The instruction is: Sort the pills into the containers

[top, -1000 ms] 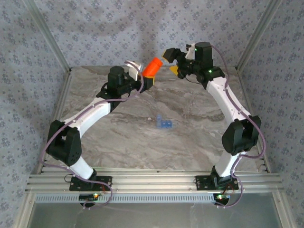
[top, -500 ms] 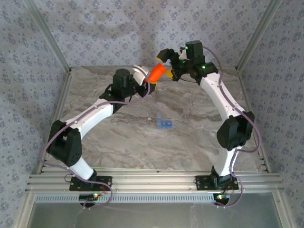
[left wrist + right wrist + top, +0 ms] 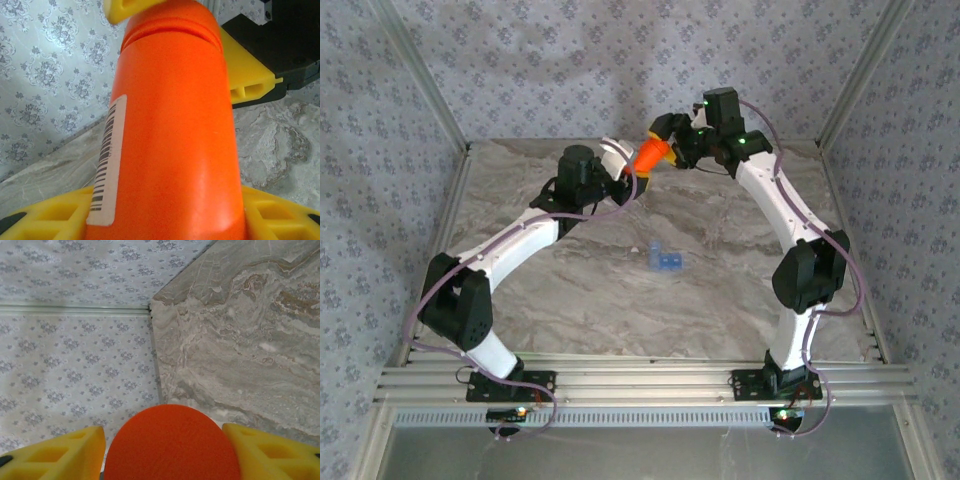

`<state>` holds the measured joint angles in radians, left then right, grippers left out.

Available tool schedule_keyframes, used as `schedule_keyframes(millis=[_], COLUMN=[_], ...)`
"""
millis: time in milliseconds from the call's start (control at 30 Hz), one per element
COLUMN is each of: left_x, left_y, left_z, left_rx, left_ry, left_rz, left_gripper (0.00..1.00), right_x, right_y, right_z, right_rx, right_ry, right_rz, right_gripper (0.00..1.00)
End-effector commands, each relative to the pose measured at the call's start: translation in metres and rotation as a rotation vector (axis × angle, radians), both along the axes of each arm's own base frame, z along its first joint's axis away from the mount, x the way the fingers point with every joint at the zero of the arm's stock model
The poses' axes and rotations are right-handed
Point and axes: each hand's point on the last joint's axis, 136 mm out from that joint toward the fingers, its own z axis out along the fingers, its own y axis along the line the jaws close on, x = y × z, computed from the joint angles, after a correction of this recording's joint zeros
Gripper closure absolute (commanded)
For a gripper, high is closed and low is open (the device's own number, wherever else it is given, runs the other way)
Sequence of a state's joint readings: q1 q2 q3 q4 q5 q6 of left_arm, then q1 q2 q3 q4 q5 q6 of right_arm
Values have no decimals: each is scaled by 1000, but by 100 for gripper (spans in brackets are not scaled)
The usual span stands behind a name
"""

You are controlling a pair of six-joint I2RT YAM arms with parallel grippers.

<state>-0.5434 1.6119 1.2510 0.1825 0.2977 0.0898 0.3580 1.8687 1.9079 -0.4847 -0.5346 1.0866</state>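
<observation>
The left gripper is pinching the lower body of the orange bottle. Its yellow fingers press in from either side, just below the barcode label. The bottle is held in the air over the far edge of the marble table, tilted so its top end points up and to the right.

The blue pill box sits on the table nearer the arms, well apart from the bottle and from both grippers. Nothing is touching it.

The right gripper meets the bottle end-on, with a yellow finger at each side of the round orange cap — still closing on it.

This looks like the cap-removal step, and several things could go wrong:

- The bottle wall is smooth, so a twist at the cap could spin the whole bottle in the left fingers instead of loosening the lid.
- A sudden release could jerk the tilted bottle and scatter pills far from the box.
- The grip on the cap may be shallow, so the cap could slip free and drop.

The bottle is opaque — whether it holds any pills cannot be told.
</observation>
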Motion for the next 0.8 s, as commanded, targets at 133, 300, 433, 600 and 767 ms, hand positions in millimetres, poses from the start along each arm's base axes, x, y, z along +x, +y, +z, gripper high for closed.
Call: schedule_keyframes(millis=[133,300,433,600,767], left_x=[-5,-6,-10,-18,-20], left_y=[1,1,0,-1,-3], left_z=[27,35,52,74,78], left_rx=[-30,-114,-255,-404,-429], left_ry=[-70,-22,65,157,165], left_rz=[-4,-22,-99,-193,-207], left_gripper=[100,100,100,100,100], right_x=[1,7,5,-19,-24], right_y=[1,-3,-6,-18,-16], right_z=[8,18,68,103,109], right_rx=[-2,19,55,26,25], right_ry=[-23,-129,-526,-746,-752], right_rz=[6,28,168,308,359], right_gripper=[56,60,57,54,56])
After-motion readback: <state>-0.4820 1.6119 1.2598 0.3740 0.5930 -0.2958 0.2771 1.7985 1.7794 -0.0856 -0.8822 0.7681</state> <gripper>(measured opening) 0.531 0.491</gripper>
